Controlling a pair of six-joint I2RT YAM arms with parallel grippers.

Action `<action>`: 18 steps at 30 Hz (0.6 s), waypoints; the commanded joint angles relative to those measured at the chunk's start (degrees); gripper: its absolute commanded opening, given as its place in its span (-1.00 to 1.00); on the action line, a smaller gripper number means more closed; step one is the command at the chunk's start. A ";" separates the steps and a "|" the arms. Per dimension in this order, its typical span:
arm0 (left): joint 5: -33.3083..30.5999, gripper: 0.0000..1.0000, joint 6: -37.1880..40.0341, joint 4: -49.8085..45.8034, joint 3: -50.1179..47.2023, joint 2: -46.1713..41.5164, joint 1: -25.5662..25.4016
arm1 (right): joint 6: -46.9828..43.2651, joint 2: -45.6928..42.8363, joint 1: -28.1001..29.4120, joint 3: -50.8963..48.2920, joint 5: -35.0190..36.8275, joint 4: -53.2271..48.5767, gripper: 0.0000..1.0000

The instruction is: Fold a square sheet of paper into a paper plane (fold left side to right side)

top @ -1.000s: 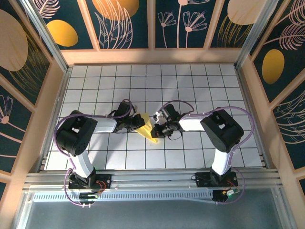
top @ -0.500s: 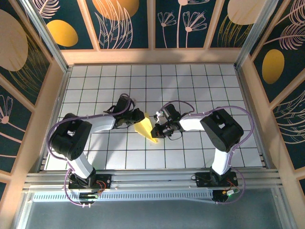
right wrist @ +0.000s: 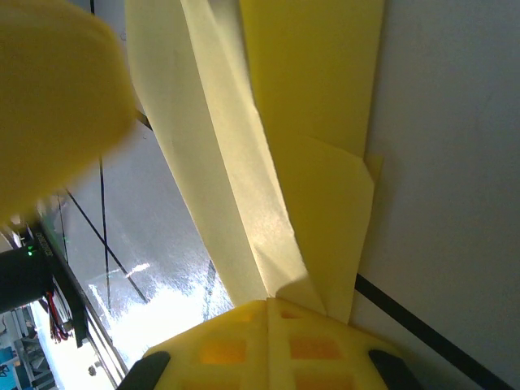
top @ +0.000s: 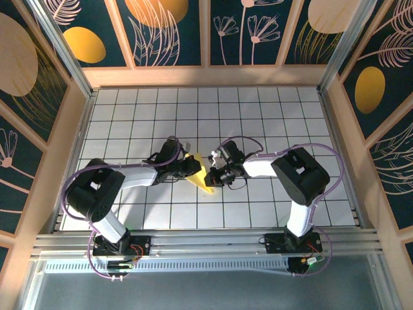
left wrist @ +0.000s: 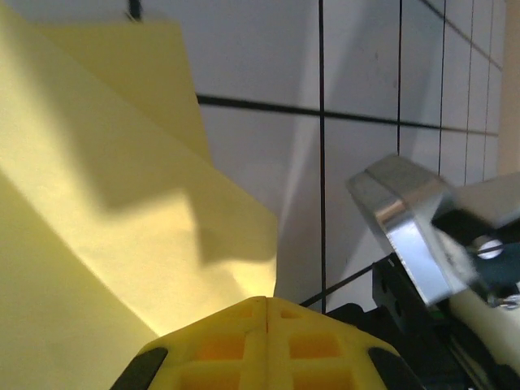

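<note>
— What is the overhead camera giving you?

— My two arms are reaching in toward each other over the white gridded table (top: 258,123). The folded yellow paper (top: 199,175) is lying between them near the middle of the table, its narrow point aiming toward my bases. My left gripper (top: 188,170) is held above its left part and my right gripper (top: 215,175) is touching its right edge.

— And the left wrist?

— My left gripper (left wrist: 266,325) is showing its two yellow pads closed flush, with a single seam between them. The folded yellow paper (left wrist: 106,211) is spreading flat up and to the left from their tips, a shadow falling across it. Whether any of it is nipped in that seam, I cannot tell. A silver bracket (left wrist: 410,236) is sitting just to the right, over the tile lines.

— The right wrist?

— My right gripper (right wrist: 266,333) is likewise pressing pad to pad. The folded yellow paper (right wrist: 317,106) is running up from the tips in layers, one pale flap standing off the table (right wrist: 455,203). I cannot tell whether the pads are gripping a layer. A blurred yellow shape (right wrist: 57,97) is sitting in the upper left corner.
</note>
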 commanded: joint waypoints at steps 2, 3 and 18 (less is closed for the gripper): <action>2.01 -0.91 -2.86 6.16 0.46 3.53 -0.76 | 0.12 2.19 -0.76 -1.95 8.43 -8.85 -1.00; 1.63 -0.91 -2.89 6.02 0.71 3.95 -0.75 | 0.10 2.19 -0.76 -1.97 8.50 -8.93 -1.00; -4.92 -0.89 -2.03 3.12 1.35 8.85 -0.64 | -1.87 2.52 -0.48 -0.70 9.83 -13.21 -1.00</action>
